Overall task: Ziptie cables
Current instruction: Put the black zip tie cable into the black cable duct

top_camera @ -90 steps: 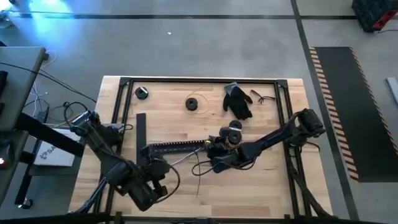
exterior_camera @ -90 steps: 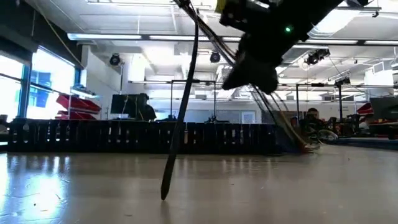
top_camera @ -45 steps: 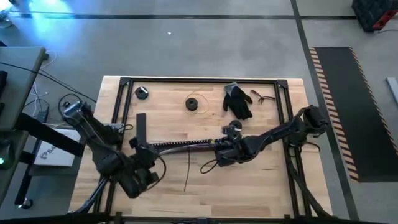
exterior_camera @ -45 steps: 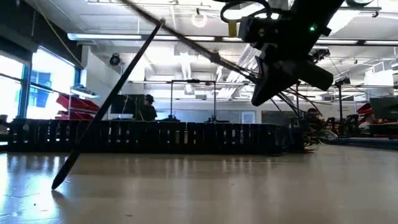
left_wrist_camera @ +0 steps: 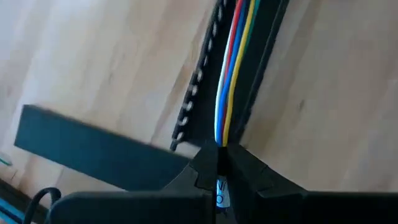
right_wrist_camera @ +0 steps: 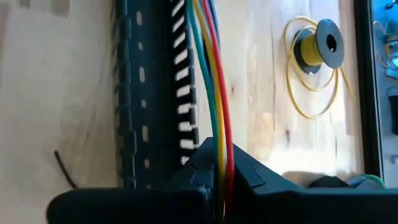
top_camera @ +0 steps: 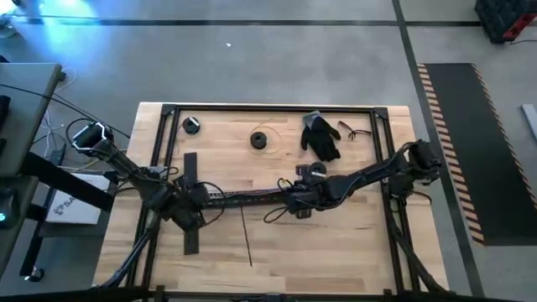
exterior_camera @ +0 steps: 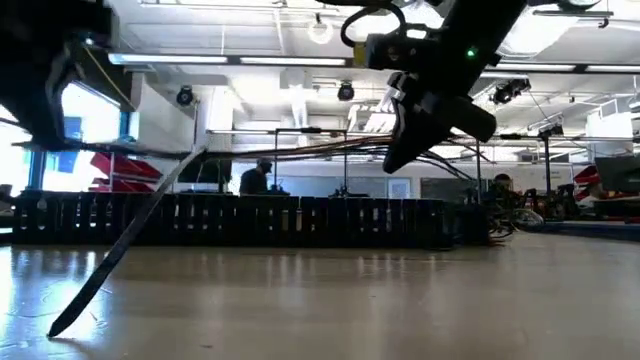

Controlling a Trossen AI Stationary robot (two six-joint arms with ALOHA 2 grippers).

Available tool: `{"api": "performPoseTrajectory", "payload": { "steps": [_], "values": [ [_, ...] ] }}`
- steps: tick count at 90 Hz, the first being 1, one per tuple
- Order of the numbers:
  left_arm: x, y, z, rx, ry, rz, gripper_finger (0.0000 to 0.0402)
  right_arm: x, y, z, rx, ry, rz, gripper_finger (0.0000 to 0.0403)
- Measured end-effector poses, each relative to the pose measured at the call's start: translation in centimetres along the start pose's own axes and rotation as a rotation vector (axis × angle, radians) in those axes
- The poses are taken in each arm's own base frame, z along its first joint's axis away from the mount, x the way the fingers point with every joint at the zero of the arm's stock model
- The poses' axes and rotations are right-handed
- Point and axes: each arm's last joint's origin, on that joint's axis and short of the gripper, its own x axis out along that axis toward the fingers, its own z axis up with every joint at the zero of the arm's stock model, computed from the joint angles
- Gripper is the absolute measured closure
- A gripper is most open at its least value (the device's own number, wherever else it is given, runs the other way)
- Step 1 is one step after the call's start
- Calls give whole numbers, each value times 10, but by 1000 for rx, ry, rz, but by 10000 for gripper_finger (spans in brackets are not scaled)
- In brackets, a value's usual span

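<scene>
The cables [top_camera: 245,199], thin red, yellow, blue and green wires, stretch level between my two grippers above a long black slotted duct [top_camera: 239,195] that lies on the table. My left gripper [top_camera: 195,201] is shut on their left end and my right gripper [top_camera: 295,204] on their right end. A long thin black strap [exterior_camera: 120,245] slants down from the bundle, its lower tip [exterior_camera: 55,328] on the table. The same strap [top_camera: 246,236] shows as a thin line in the high view. My left gripper pinches the wire bundle [left_wrist_camera: 222,134] between its two fingers near the bundle's left end; the fingers point along the wires. The bundle runs straight away from the fingers, clear above the duct [left_wrist_camera: 193,106]. My right gripper pinches the bundle [right_wrist_camera: 217,134] between its two fingers near its right end, the fingers along the wires. The wires leave the fingers drawn straight, clear above the duct [right_wrist_camera: 155,93].
A flat black strip [top_camera: 190,201] lies across the table under my left gripper. At the far side are a yellow wire spool [right_wrist_camera: 318,43], a small black spool [top_camera: 191,126], a black glove [top_camera: 320,136] and glasses [top_camera: 352,131]. A black frame [top_camera: 268,107] borders the table.
My left gripper has gone from the table's near edge toward the far edge, up to the duct's left end, keeping hold of the cables. The cables have been drawn out straight and level along the duct. The hanging strap has swung, its lower tip sliding toward the table's left.
</scene>
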Motion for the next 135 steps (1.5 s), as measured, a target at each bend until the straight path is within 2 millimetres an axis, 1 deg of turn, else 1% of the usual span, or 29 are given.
{"api": "performPoseTrajectory", "payload": {
  "steps": [9, 23, 32, 45, 52, 68, 82, 87, 94, 109, 116, 121, 125, 131, 135],
  "values": [
    [15, 4, -5, 41, 30, 1, 401, 0, 0, 1, -6, -10, 8, 403],
    [29, 8, -9, 103, 36, 3, 398, 0, 1, 1, -2, -7, 58, 403],
    [35, 10, -8, 107, 32, 7, 385, 0, 2, -1, 9, 13, 78, 403],
    [42, 11, -6, 113, 22, -5, 358, 0, 2, -9, 21, 85, 87, 403],
    [43, 12, -6, 111, 23, -5, 339, 0, 2, -12, 35, 120, 91, 403],
    [42, 12, -5, 90, 53, -29, 297, 3, 7, -21, 35, 163, 166, 403],
    [35, 8, 0, 30, 63, -73, 283, 7, 9, -30, 30, 195, 157, 397],
    [31, 6, 3, 9, 54, -85, 283, 7, 9, -32, 20, 211, 155, 385],
    [25, 3, 9, -13, 35, -107, 284, 4, 7, -34, 17, 232, 153, 352],
    [16, -1, 17, -51, 7, -147, 285, -14, -5, -45, -35, 316, 126, 255],
    [15, -2, 18, -61, -3, -153, 285, -25, -10, -48, -22, 318, 125, 213],
    [16, -3, 20, -70, -29, -159, 285, -34, -13, -46, -2, 274, 130, 189],
    [16, -4, 21, -76, -51, -157, 285, -38, -15, -42, 24, 206, 138, 175],
    [16, -4, 22, -97, -89, -131, 285, -40, -15, -35, 62, 64, 164, 164],
    [17, -3, 24, -130, -115, -107, 285, -36, -17, -32, 105, -25, 183, 163]
  ]
}}
